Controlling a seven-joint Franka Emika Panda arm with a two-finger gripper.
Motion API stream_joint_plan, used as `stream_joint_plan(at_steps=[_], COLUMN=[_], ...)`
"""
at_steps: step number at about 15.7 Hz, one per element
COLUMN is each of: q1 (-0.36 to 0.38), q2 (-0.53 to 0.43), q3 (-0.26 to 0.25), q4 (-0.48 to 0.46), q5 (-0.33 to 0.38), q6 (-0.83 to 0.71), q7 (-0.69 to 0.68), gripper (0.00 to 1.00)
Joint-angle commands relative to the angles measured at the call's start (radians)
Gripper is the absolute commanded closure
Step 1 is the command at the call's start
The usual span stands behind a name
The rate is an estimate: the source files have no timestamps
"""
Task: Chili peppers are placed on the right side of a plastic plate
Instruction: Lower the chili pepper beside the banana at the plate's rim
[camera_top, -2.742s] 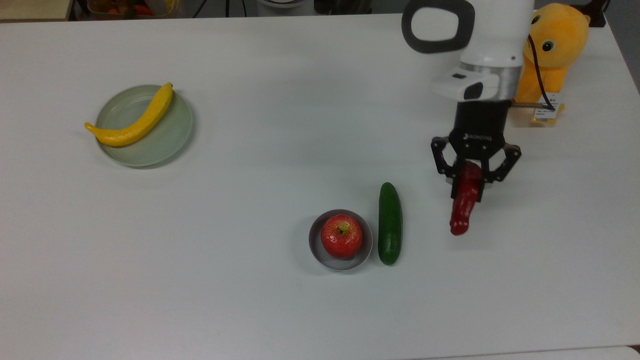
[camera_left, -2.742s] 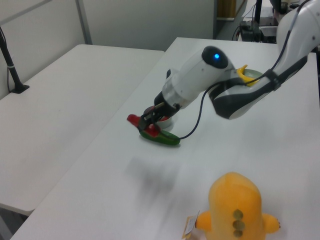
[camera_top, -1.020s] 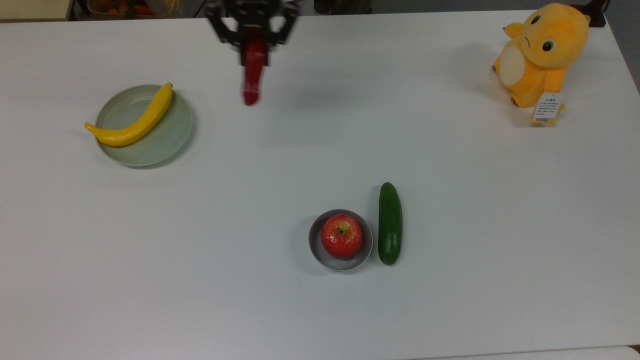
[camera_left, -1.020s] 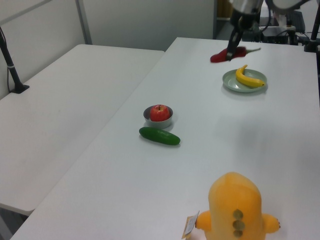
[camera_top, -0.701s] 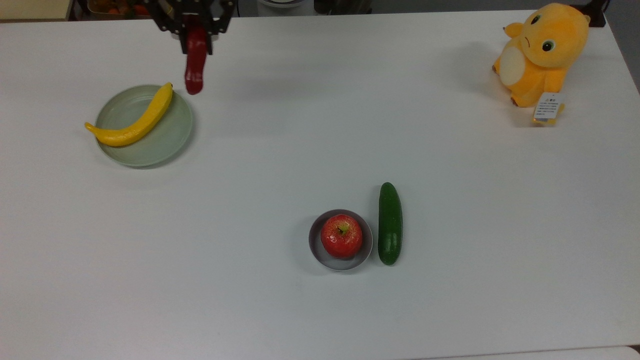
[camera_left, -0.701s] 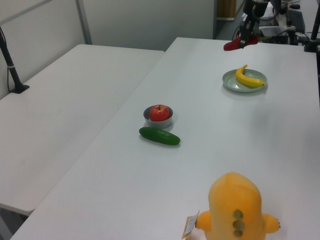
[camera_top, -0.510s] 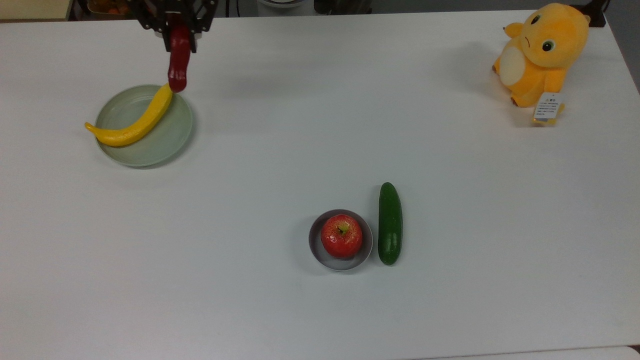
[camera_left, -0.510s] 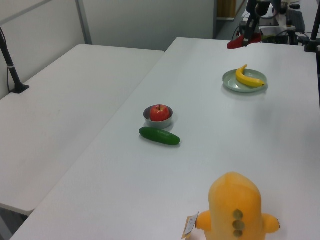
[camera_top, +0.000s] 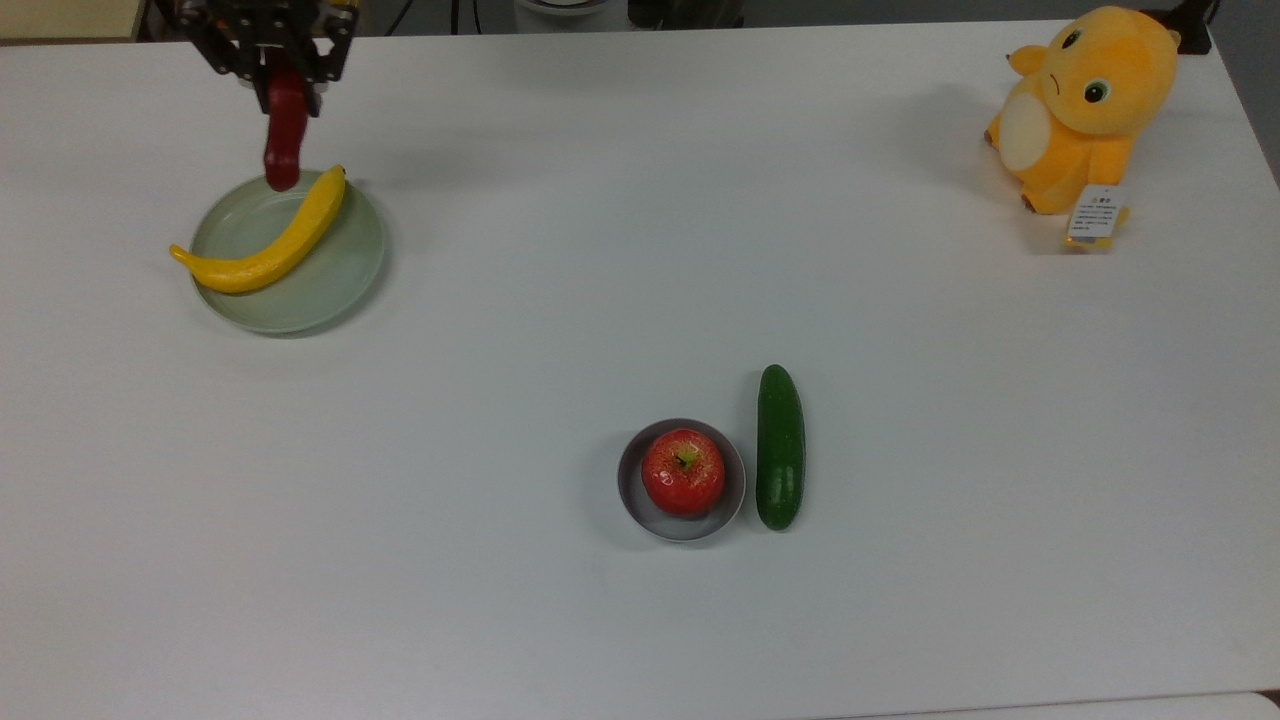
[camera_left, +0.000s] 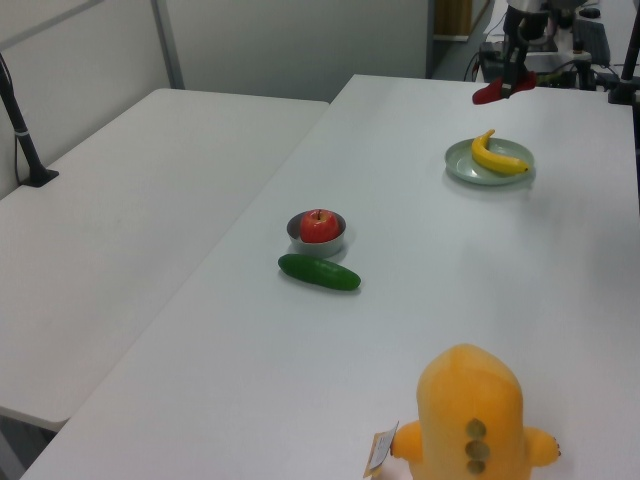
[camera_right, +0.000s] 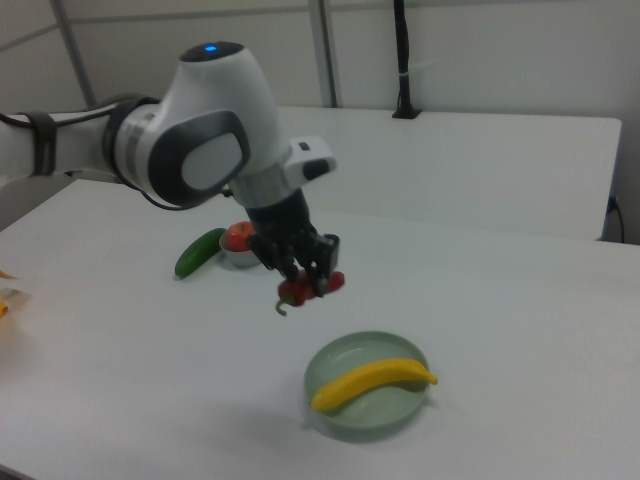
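Note:
My gripper (camera_top: 286, 92) is shut on the chili pepper (camera_top: 284, 145), a long dark red glossy one that hangs in the air. In the top view its lower tip overlaps the far rim of the pale green plastic plate (camera_top: 345, 270), just left of the banana's end. The right view shows the gripper (camera_right: 306, 276) holding the pepper (camera_right: 312, 287) above the table just behind the plate (camera_right: 362, 354), with the green stem curling down. In the left view the pepper (camera_left: 500, 92) hangs beyond the plate (camera_left: 462, 160).
A yellow banana (camera_top: 270, 245) lies across the plate. A red apple (camera_top: 683, 472) sits in a small grey bowl (camera_top: 630, 497) mid-table, with a dark green cucumber (camera_top: 780, 447) beside it. An orange plush toy (camera_top: 1085, 110) stands at the top view's far right corner.
The gripper has carried the pepper across the table toward the top view's left, from beside the cucumber to over the plate's far rim. Nothing else moved.

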Motion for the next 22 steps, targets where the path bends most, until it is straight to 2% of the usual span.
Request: stream_joint_plan(at_steps=[1,3,7,12,15,18,22], q1=[-0.068,-0.101,-0.124,-0.163,-0.175,-0.187,-0.236], q2=[0.035,0.058,0.096,0.130,0.181,0.244,0.360], q3=[-0.002,-0.002,-0.002,0.000,0.000,0.001,0.006], q4=[0.013,0.011,0.014,0.020,0.034,0.060,0.150], q5=[0.018,0.020,0.021,0.021,0.021,0.021,0.023], q6=[0.060,0.104,0.164,0.170,0.170,0.251,0.325], q7=[-0.123,-0.139,-0.139,-0.168,-0.213,-0.217,-0.239], gripper=[0.89,0.89,0.89,0.89,0.89,0.89,0.89])
